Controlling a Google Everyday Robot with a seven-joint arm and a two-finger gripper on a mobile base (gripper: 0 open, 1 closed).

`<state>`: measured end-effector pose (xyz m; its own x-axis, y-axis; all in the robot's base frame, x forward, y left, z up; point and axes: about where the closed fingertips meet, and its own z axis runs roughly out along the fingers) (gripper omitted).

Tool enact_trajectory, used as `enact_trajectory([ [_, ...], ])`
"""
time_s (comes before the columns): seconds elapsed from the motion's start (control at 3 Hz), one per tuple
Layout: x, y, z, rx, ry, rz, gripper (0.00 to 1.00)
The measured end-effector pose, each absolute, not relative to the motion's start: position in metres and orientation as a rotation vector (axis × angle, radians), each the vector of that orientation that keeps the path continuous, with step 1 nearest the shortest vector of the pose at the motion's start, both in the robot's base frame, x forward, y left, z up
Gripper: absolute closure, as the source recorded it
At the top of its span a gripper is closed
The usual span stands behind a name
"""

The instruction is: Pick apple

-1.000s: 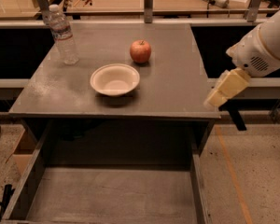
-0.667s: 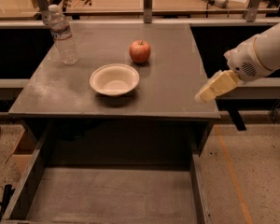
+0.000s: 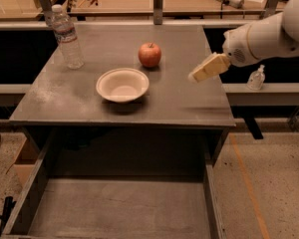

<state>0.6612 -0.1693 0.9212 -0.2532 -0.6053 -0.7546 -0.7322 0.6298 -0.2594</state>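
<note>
The apple (image 3: 149, 54), small, round and red, stands on the grey table top (image 3: 79, 101) toward the back, just behind the cream bowl (image 3: 122, 85). My gripper (image 3: 195, 75) reaches in from the right on a white arm and hovers over the table's right side, right of the apple and a little nearer the front. It is apart from the apple and holds nothing that I can see.
A clear plastic water bottle (image 3: 67, 36) stands at the table's back left. An open drawer (image 3: 119, 208) juts out below the front edge. A small white bottle (image 3: 257, 77) sits on a ledge at the right. A cluttered bench runs behind.
My gripper has moved left and back, from beyond the table's right front corner to above its right side, closer to the apple. Apple, bowl and bottle have not moved.
</note>
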Motion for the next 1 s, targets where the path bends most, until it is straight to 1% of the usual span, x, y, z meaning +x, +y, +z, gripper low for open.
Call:
enact_trajectory([
  [0.67, 0.671, -0.147, 0.912, -1.036, 1.940, 0.219, 0.00],
  [1.0, 0.693, -0.124, 0.912, -1.035, 1.880, 0.252, 0.00],
])
